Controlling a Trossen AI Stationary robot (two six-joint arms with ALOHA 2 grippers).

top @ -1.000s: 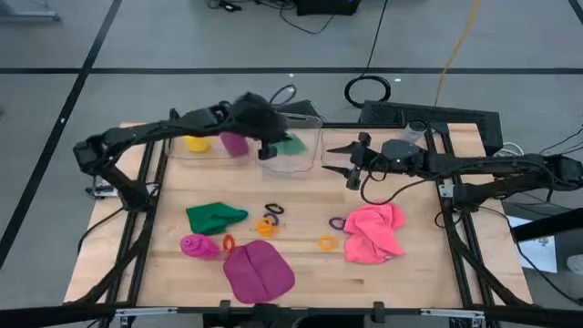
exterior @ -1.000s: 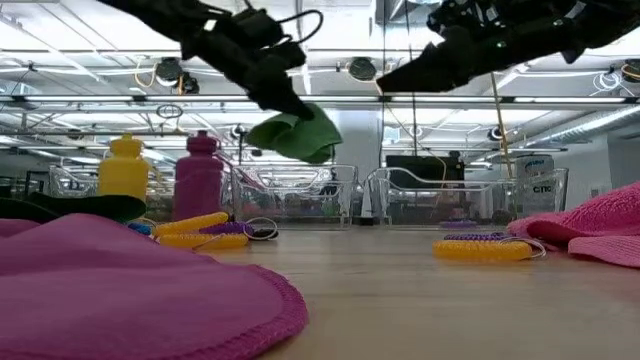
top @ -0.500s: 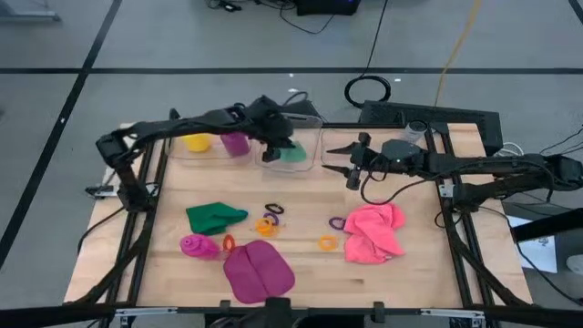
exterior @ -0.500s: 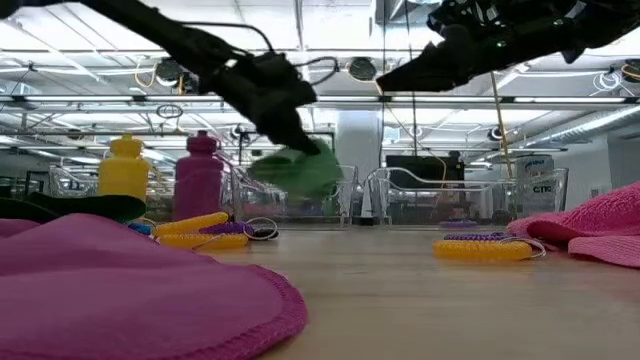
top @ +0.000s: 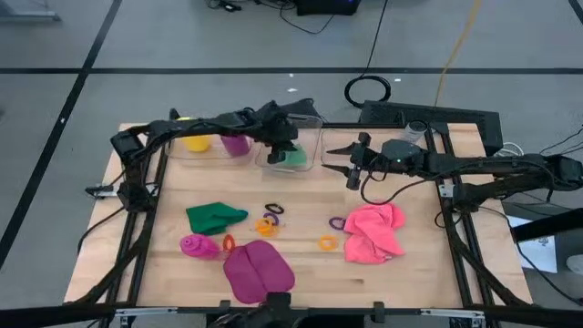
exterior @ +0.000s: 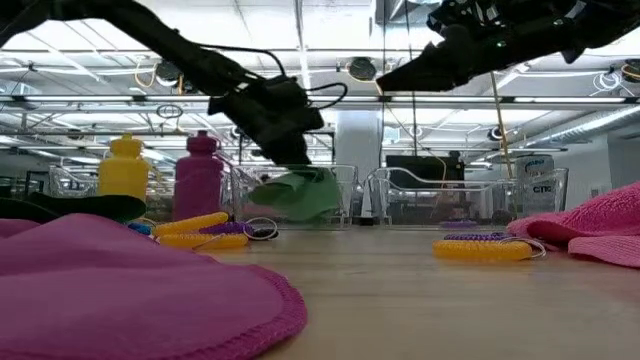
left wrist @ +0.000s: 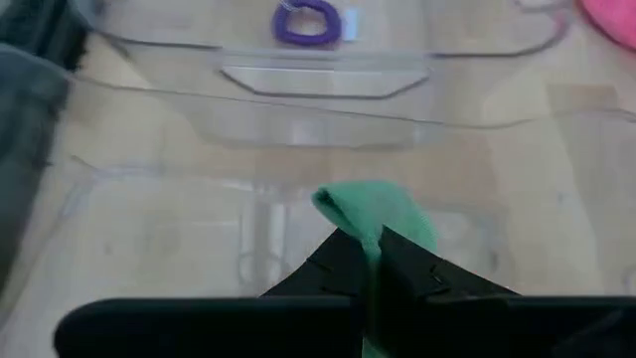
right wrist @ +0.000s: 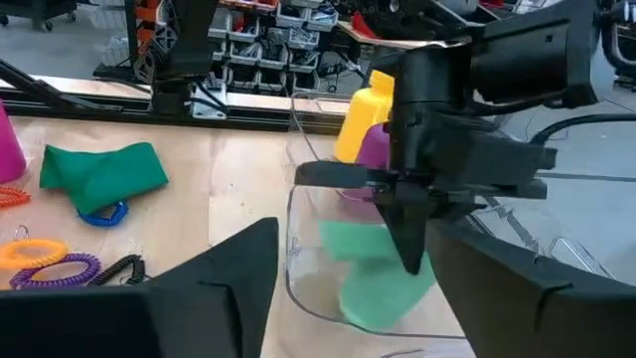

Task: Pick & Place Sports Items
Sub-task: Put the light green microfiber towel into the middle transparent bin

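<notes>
Two arms: the left arm reaches over the far bins with cargo; the right arm waits beside it over the table's far middle.
Bin (top: 293, 162): clear, directly under the left jaws, with low walls on every side of them. A judgement: letting go only once the cloth's bulk is below the rim should keep it from draping over a wall.
Green cloth (exterior: 298, 193): pinched at its upper edge between the left jaws and hanging down into the bin, its lower folds at or near the floor; contact cannot be told. A second green cloth (top: 215, 217) lies on the table, well apart from both grippers.
Left gripper (right wrist: 412, 257): jaws closed tight on the cloth, tips pointing down inside the bin's mouth. Opening fully and lifting straight up looks wise, since soft fabric can cling to a finger and ride back out.
Right gripper (top: 347, 166): jaws apart with nothing between them, held above the table just beside the bin, pointing toward the left gripper. Holding clear until the left arm lifts away would avoid a bump.
Bottles: yellow (top: 195, 141) and purple (top: 236, 143), standing to the left of the left jaws, so the withdrawal should be upward, not leftward.
</notes>
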